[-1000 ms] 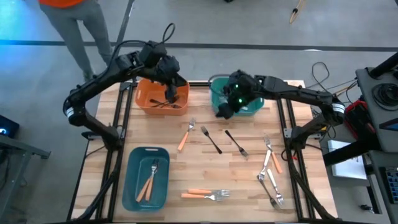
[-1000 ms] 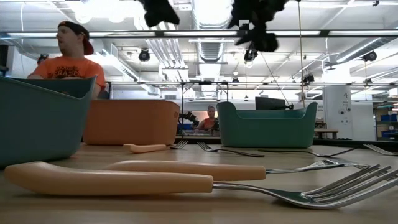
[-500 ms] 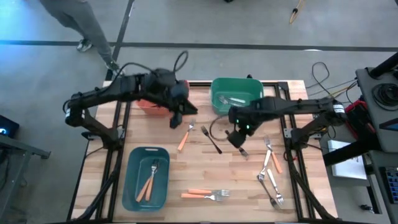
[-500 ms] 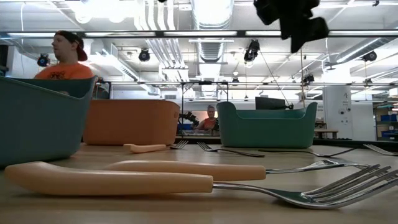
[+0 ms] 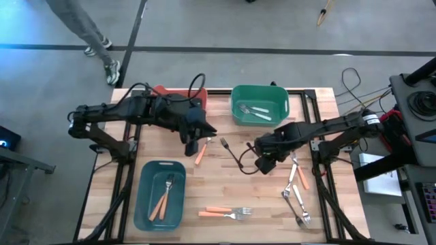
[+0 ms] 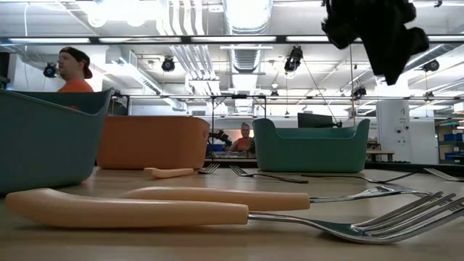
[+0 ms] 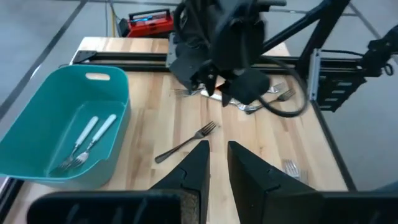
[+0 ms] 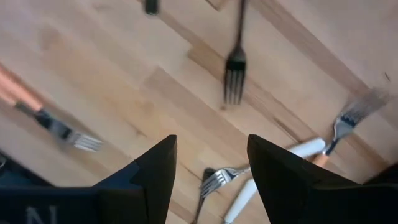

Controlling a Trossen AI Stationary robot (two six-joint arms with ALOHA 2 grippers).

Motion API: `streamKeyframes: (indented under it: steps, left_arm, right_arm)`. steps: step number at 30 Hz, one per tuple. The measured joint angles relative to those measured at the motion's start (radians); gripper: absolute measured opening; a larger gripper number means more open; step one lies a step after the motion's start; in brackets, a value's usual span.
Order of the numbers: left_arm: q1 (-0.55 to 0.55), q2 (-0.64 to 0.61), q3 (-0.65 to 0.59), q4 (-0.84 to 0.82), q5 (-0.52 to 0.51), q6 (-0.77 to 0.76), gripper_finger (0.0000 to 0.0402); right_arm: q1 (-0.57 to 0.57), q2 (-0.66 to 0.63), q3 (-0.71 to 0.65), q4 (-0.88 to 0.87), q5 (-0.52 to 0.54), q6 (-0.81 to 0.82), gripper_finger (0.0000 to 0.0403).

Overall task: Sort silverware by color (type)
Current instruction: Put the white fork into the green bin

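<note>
Two dark arms over the table centre. Risk, as I judge it: the right gripper (image 5: 264, 162) hovers over a thin all-black fork (image 8: 234, 67) lying flat on the pale wooden table (image 5: 218, 184); fingers spread, empty, could skid off it or nudge nearby forks. The left gripper (image 5: 193, 144), jaws slightly parted, empty, reaches over an orange-handled metal fork (image 5: 201, 150). The arms are near enough to crowd. The teal plastic bin (image 5: 257, 103) holds white-handled forks (image 5: 257, 111).
</note>
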Motion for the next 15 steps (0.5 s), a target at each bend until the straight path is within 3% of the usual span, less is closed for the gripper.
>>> streamKeyframes:
  steps: [7,15]
  left_arm:
    - [0.000,-0.187,-0.250,0.145,0.024,-0.061,0.0040]
    - [0.001,-0.400,-0.583,0.494,0.017,-0.235,0.0040]
  right_arm:
    - [0.018,-0.017,-0.084,0.001,-0.016,0.118,0.0187]
    - [0.086,-0.092,-0.239,0.001,-0.063,0.287,0.0187]
